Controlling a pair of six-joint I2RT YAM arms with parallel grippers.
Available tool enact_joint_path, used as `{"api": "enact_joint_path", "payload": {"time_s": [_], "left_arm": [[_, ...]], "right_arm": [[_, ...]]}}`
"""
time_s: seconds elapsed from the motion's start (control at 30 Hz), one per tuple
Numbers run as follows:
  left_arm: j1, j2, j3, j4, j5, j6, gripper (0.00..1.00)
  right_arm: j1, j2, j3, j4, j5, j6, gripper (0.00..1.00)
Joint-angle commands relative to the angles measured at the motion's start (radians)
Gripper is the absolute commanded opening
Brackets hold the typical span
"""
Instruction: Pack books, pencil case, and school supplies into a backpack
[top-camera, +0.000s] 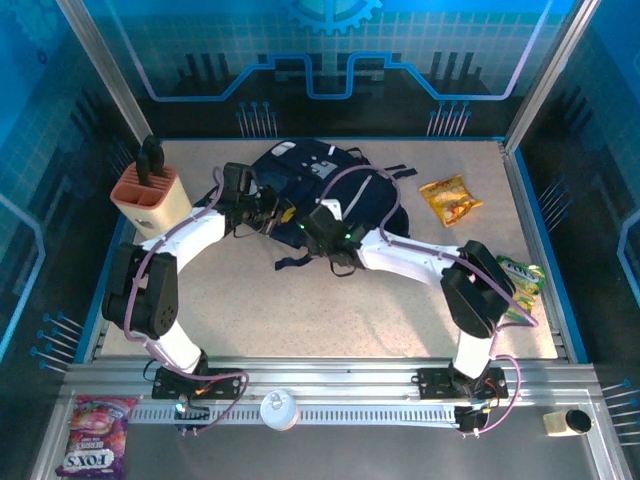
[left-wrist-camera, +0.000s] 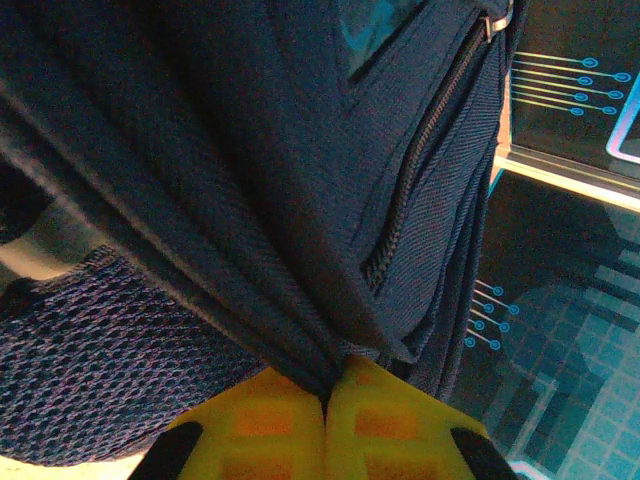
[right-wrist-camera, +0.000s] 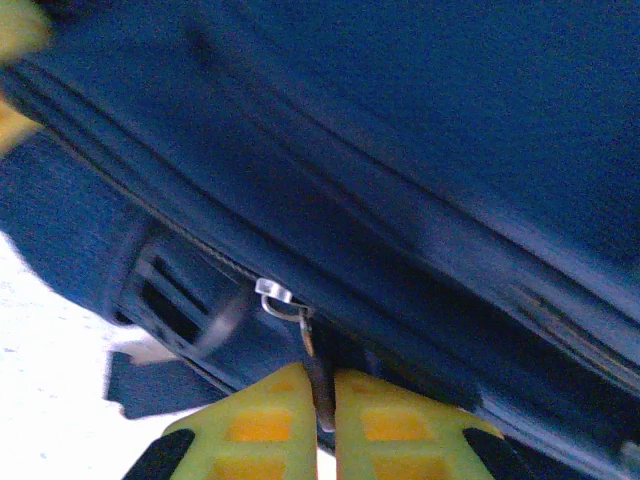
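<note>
Backpack (top-camera: 330, 185) mid-table (top-camera: 300, 310), toward back: soft, floppy navy fabric, likely light; left gripper (left-wrist-camera: 325, 395) pinches fabric fold, right gripper (right-wrist-camera: 322, 400) clamped on zipper pull (right-wrist-camera: 303, 330); best holds: fold, pull tab

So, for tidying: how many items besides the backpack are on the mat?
3: knife block left, yellow snack bag back right, green pack right edge; backpack may hide more.

Dark navy backpack (top-camera: 300, 168) lies flat at the far centre of the surface, straps trailing nearward, metal zip pull (right-wrist-camera: 272, 295) exposed.
</note>
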Motion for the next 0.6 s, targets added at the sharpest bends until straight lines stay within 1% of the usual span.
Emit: {"api": "enact_joint_path", "payload": {"time_s": [0.0,0.1,0.27,0.47,0.57], "left_arm": [[0.035,-0.026,0.018,-0.005,0.034,0.032,0.0],[0.036,-0.025,0.016,-0.008,0.033,0.038,0.0],[0.036,-0.014,0.019,-0.006,0.059,0.041,0.0],[0.036,-0.016,0.018,-0.009,0.068,0.043,0.0],[0.036,-0.016,0.021,-0.015,0.069,0.047,0.0]], "right_arm": [[-0.037,-0.077,-0.103,-0.093,0.131,0.077,0.1],[-0.061,-0.092,-0.138,-0.072,0.097,0.078,0.1],[-0.078,-0.05,-0.098,0.033,-0.034,-0.028,0.15],[-0.083,-0.002,-0.047,0.046,-0.051,-0.059,0.22],[-0.085,0.011,-0.038,0.042,-0.046,-0.058,0.22]]}}
